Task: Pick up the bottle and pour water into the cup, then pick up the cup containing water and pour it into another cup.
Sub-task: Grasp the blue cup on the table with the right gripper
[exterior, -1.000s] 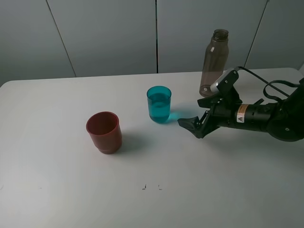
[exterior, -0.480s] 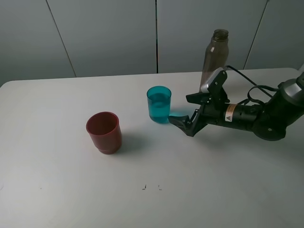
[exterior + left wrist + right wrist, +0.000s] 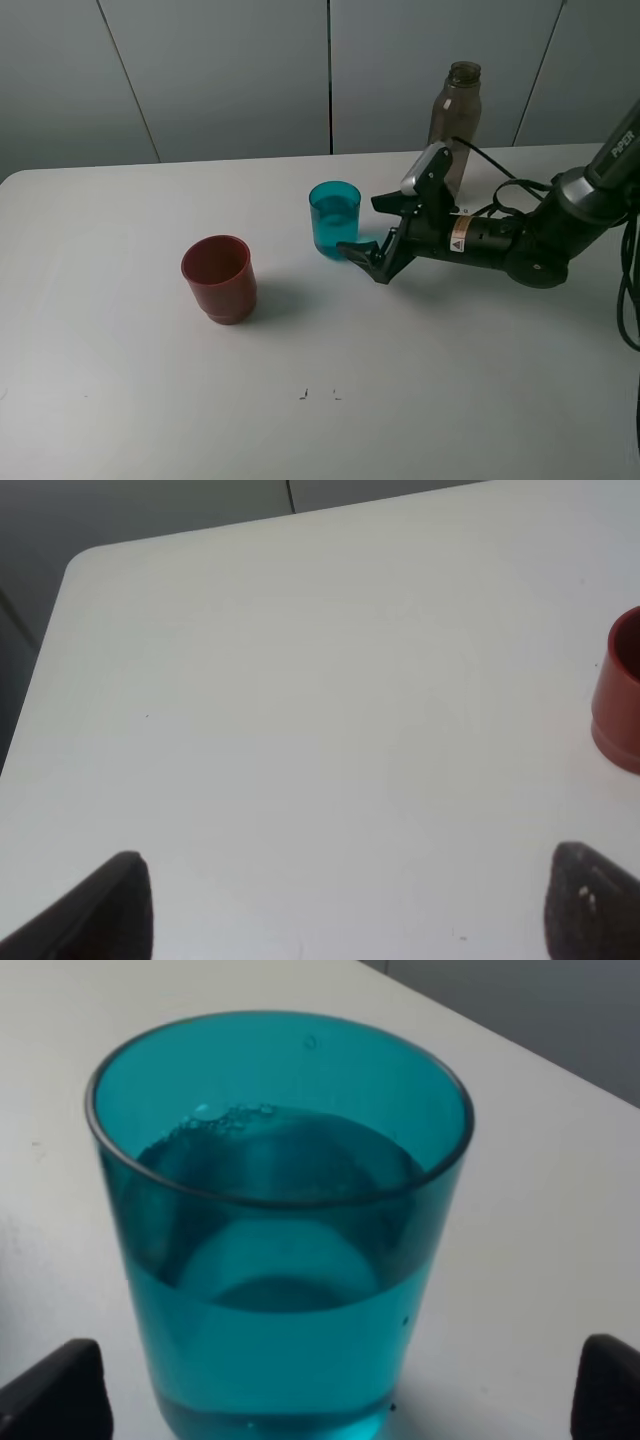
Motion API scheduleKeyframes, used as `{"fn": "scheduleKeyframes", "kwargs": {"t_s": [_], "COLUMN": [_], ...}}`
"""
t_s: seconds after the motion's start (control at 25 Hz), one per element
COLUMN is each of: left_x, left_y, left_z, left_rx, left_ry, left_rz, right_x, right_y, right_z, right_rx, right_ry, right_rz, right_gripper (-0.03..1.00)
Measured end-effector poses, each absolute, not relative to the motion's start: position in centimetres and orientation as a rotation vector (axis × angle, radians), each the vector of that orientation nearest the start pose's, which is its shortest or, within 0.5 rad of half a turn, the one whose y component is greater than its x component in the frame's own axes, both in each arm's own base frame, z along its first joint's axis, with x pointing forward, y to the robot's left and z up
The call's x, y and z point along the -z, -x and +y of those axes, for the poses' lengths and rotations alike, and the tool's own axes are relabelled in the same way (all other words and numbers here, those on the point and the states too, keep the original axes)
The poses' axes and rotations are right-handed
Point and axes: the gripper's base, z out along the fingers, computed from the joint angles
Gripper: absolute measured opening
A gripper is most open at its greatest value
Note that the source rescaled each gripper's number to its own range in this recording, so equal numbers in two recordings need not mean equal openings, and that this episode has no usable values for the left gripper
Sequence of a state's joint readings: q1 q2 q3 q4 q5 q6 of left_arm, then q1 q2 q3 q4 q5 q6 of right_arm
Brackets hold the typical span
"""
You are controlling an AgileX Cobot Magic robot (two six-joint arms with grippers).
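High view: the right gripper is hovering low, fingers spread, just beside the cup standing mid-surface; the bottle is standing near the far edge

Left wrist: the left gripper is holding its fingers apart, the red cup sitting nearby

Right wrist: the fingers are flanking the water-filled cup, not touching it

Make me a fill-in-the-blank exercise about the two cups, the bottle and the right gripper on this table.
1. The translucent teal cup is partly filled with ____.
2. The right gripper sits beside that cup with its jaws ____, not gripping it.
3. The opaque cup, standing apart from the teal one, is ____ in colour.
4. The grey-brown bottle has no ____ on its neck.
Missing words: water; open; red; cap.
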State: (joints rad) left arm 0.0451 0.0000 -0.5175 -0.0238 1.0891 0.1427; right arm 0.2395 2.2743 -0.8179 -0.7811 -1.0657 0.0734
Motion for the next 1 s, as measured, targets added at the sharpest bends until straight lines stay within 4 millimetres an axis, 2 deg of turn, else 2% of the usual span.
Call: {"fn": "scheduleKeyframes", "kwargs": {"t_s": [0.48,0.76,1.0], "left_x": [-28.0,-28.0,-28.0], "left_y": [0.8,0.8,0.8], "left_z": [-0.2,-0.2,-0.2], "left_rx": [-0.088,-0.088,-0.088], "left_ry": [-0.102,-0.102,-0.102], "left_rz": [2.054,2.054,2.054], "right_x": [-3.1,-3.2,-3.1], "right_y": [-33.4,-33.7,-33.1], "right_z": [14.3,14.4,15.7], "right_rx": [-0.611,-0.614,-0.638], "right_ry": [0.985,0.979,1.008], "right_rz": [1.686,1.676,1.664], "right_gripper": [1.00,1.00,1.00]}}
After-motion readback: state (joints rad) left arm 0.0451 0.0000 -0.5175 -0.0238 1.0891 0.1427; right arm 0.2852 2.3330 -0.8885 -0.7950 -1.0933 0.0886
